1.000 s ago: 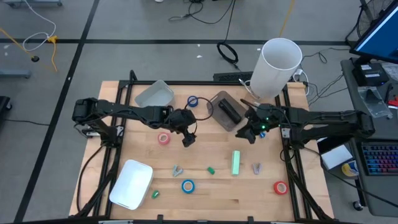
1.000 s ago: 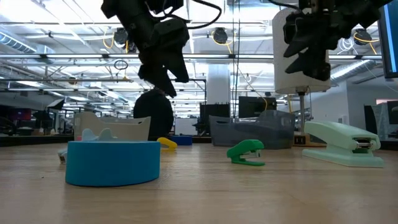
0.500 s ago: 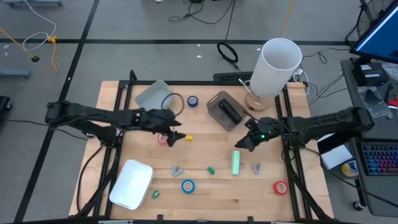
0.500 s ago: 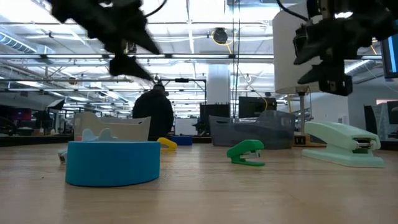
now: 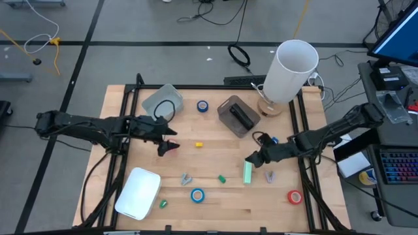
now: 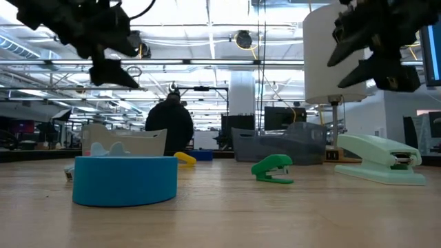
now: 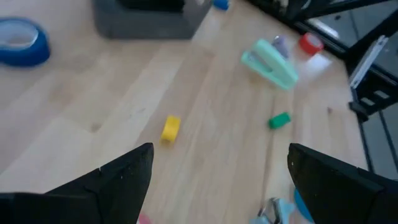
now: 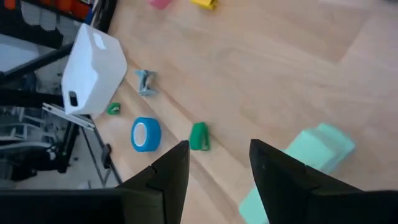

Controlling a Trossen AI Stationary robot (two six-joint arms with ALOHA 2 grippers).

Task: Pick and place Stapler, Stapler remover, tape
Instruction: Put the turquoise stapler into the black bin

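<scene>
Tape rolls lie in four spots on the wooden table (image 5: 215, 209). Two are blue: one blue roll (image 5: 202, 106) sits near the back by the dark tray (image 5: 228, 108), and the other blue roll (image 5: 197, 194) sits near the front. Two are reddish: one red roll (image 5: 294, 196) is at the front right corner, and one pink roll (image 5: 173, 147) is on the left side.

I can see two big staplers. The mint stapler (image 5: 247, 171) lies on the table right of the middle. The black stapler (image 5: 241, 118) lies inside the dark tray.

Two grey staple removers show up too. One remover (image 5: 186, 178) is left of the middle, and the other remover (image 5: 270, 175) is just beside the mint stapler.

The left gripper (image 5: 163, 145) is just beside the pink roll. Its fingers (image 7: 118, 180) are wide apart and hold nothing.

The right gripper (image 5: 254, 158) is over the back end of the mint stapler. Its fingers (image 8: 168, 177) have a smaller gap and hold nothing.

Two little green staplers (image 5: 221, 177) and one little yellow stapler (image 5: 198, 144) lie around. A white box (image 5: 138, 192) sits at the front left.
</scene>
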